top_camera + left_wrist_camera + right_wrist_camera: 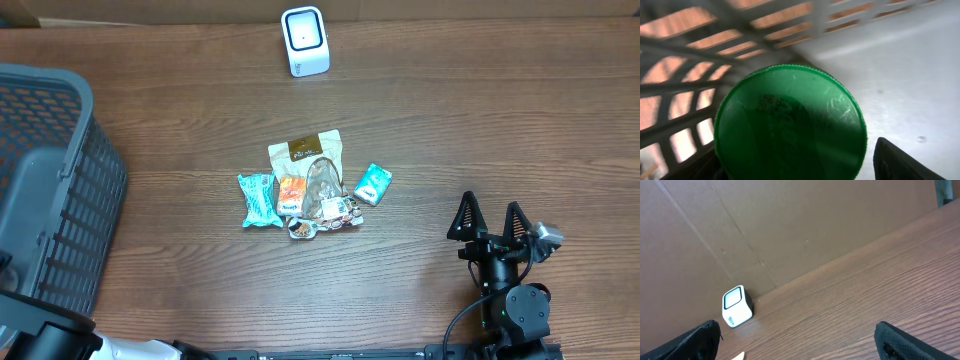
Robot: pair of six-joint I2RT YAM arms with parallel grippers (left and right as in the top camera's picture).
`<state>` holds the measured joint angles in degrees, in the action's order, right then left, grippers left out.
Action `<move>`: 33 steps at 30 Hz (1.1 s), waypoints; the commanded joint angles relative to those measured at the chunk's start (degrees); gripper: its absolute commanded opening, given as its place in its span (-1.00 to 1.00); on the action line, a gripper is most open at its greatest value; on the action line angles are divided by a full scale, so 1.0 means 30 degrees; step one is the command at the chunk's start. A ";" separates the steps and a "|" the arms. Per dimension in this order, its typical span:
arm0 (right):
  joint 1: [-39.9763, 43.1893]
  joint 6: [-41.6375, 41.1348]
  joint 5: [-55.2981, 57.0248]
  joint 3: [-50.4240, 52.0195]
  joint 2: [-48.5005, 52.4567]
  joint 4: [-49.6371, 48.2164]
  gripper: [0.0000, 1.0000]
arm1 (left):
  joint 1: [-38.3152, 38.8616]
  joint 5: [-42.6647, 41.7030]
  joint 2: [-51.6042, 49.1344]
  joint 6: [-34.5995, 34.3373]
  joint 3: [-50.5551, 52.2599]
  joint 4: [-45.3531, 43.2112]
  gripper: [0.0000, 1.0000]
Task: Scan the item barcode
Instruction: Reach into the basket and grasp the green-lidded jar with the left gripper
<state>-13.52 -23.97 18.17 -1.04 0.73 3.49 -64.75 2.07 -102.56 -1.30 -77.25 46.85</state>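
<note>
Closest to the lens in the left wrist view, a green round plastic lid (790, 125) faces the camera flat on. The container's long axis therefore runs straight away from the lens, and its body is hidden behind the lid. It sits inside the grey slatted plastic basket (920, 60), near the slatted wall at 10 o'clock, with bare basket floor toward 2 o'clock. The left gripper (795, 170) straddles the lid with its jaws released, and the dark finger (900, 160) at 5 o'clock stands just clear of the rim.

Overhead, the basket fills the 9 o'clock edge of the brown wood-grain desk (480, 120). A white box-shaped scanner (304, 40) stands at 12 o'clock, and a pile of small snack packets (310, 185) lies at centre. The right gripper (490, 222) is at 4 o'clock, jaws spread wide and grasping nothing.
</note>
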 commanded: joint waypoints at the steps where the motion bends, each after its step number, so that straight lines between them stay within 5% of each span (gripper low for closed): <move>1: 0.0015 0.0080 -0.0073 0.0197 -0.0189 -0.0102 1.00 | 0.0816 -0.1545 -0.0270 0.0605 0.0022 -0.0153 0.40; 16: 0.0015 0.0080 -0.0073 0.0197 -0.0189 -0.0109 1.00 | 0.1749 0.1341 -0.0350 0.0583 0.0029 -0.2113 0.91; 33: 0.0015 0.0080 -0.0073 0.0197 -0.0189 -0.0109 0.99 | 0.1770 0.0138 -0.1319 0.0328 0.0022 -0.3927 0.43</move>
<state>-13.54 -23.97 18.17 -1.04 0.73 3.49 -59.00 3.18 -105.45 0.05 -77.23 36.10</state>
